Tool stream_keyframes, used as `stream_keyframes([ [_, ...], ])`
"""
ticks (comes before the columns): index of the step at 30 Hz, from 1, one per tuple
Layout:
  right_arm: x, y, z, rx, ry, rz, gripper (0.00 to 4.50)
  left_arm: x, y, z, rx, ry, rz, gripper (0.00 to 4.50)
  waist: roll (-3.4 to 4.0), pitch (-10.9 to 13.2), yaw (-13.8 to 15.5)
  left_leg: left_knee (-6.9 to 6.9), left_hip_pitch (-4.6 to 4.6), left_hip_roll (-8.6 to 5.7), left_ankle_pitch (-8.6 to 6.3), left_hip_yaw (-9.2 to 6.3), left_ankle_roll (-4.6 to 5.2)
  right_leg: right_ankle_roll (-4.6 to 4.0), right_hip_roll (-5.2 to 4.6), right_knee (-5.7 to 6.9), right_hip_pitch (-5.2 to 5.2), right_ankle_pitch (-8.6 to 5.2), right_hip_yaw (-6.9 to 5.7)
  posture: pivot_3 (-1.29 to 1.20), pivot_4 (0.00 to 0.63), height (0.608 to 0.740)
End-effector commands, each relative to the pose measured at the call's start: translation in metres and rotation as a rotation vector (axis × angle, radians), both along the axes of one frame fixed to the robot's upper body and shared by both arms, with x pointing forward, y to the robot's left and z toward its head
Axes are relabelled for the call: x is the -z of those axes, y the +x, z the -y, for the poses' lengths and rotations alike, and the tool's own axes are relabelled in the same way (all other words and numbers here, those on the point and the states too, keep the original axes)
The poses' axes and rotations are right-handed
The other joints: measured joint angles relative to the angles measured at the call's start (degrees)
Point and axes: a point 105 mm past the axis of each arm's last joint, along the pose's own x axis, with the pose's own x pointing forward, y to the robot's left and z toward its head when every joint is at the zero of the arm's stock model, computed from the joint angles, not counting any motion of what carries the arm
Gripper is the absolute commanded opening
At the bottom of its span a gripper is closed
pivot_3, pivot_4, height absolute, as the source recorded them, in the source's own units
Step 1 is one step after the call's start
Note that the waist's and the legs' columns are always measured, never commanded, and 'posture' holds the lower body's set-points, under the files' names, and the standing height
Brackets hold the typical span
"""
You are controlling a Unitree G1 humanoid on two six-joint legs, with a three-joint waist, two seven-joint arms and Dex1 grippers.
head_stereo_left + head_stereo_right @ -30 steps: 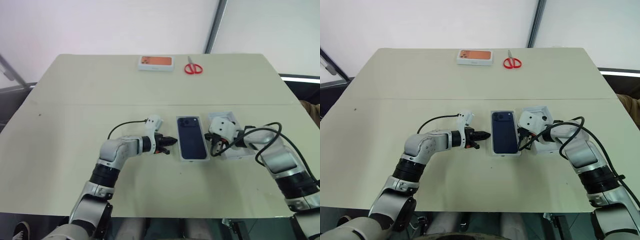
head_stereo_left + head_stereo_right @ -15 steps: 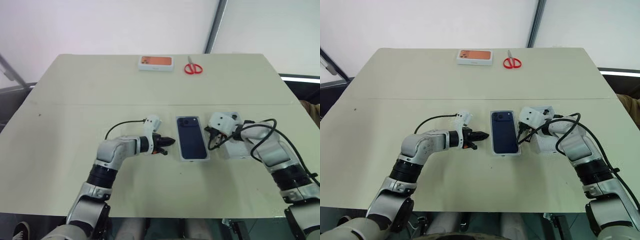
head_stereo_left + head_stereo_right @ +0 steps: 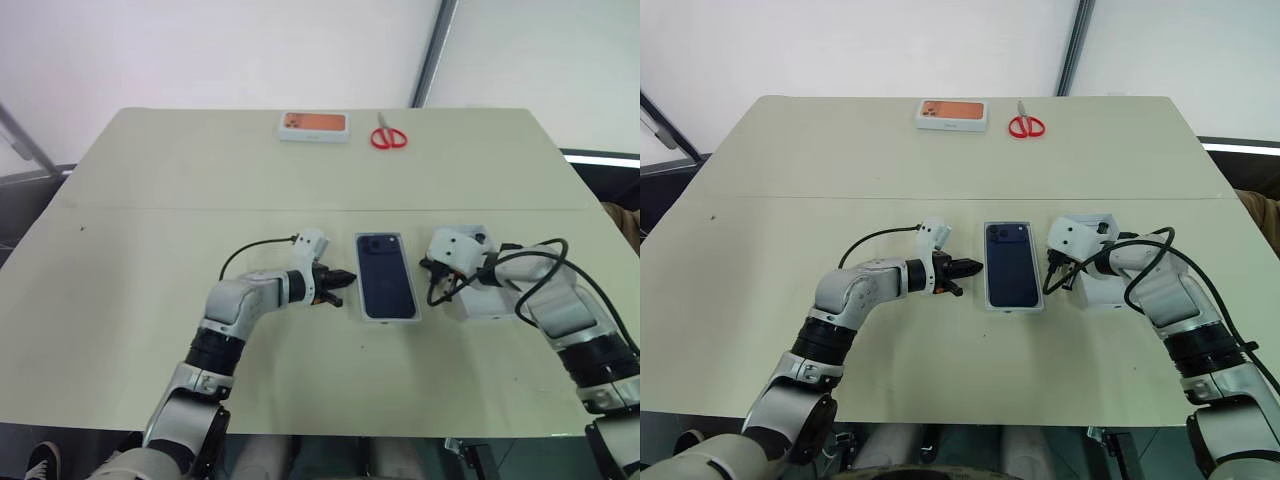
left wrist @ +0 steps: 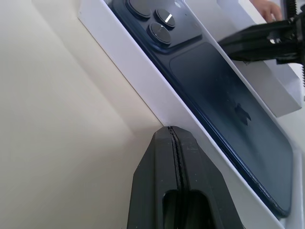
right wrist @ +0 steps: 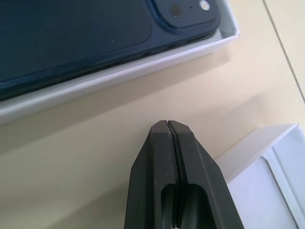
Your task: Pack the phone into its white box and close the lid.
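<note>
Phone point(image 3: 1013, 264) already lies camera side up in the white box point(image 3: 361, 287), which sits on the tabletop point(image 3: 840, 160) a little nearer the front edge than the far one, about midway between the side edges. So we judge the packing half done — what is left is the lid point(image 3: 1098, 287), which rests on the tabletop just to the right of the white box, open side up from what we can see, apart from it by a narrow strip of bare surface.

Our left gripper point(image 3: 974, 267) is clenched on nothing, its tip just beside the left wall of the white box; in the left wrist view the closed fingers point(image 4: 172, 157) sit right at that wall, though we cannot tell whether they touch it. Our right gripper point(image 3: 435, 291) is likewise pinched tight and empty, hanging over the gap between the white box and the lid, with the lid's corner showing beside it in the right wrist view.

The step in hand, as we read it, is the turn from seating the phone to fetching the lid. Next we would need to part the right fingers, take the lid by one wall, flip it so its open side faces down, and square it over the white box — the fit looks close, so alignment matters. The left gripper could brace the white box against sliding.

Far off by the back edge lie an orange-pictured box point(image 3: 951, 113) and red scissors point(image 3: 1025, 124), neither of which concerns us.
</note>
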Motion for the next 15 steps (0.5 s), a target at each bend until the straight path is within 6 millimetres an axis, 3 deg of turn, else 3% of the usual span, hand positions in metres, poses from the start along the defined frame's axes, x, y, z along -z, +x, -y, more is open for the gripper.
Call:
stream_keyframes([
  [1,-0.005,-0.007,-0.002,-0.007,0.027,-0.019,0.0,-0.004,0.002,0.008,0.023,0.003,0.022,0.03,0.0,0.0,-0.04,0.0,0.0,-0.01,0.0,0.0,0.0,0.0,-0.01,0.0,0.01,0.0,-0.01,0.0,0.15,0.74],
  [5,-0.01,-0.014,-0.01,-0.035,0.055,-0.033,0.0,-0.005,0.002,0.009,0.03,0.001,0.026,0.03,0.0,0.0,-0.19,-0.01,0.0,0.01,-0.02,0.0,0.03,0.01,0.0,0.0,-0.01,-0.01,0.0,0.0,0.15,0.74],
  [15,-0.022,-0.008,-0.005,-0.007,0.058,0.009,0.0,-0.008,-0.003,-0.003,0.03,0.004,0.046,0.03,0.0,0.01,-0.22,-0.02,-0.01,0.01,-0.02,0.01,0.03,0.01,0.0,0.0,-0.05,0.0,0.03,0.0,0.15,0.74],
])
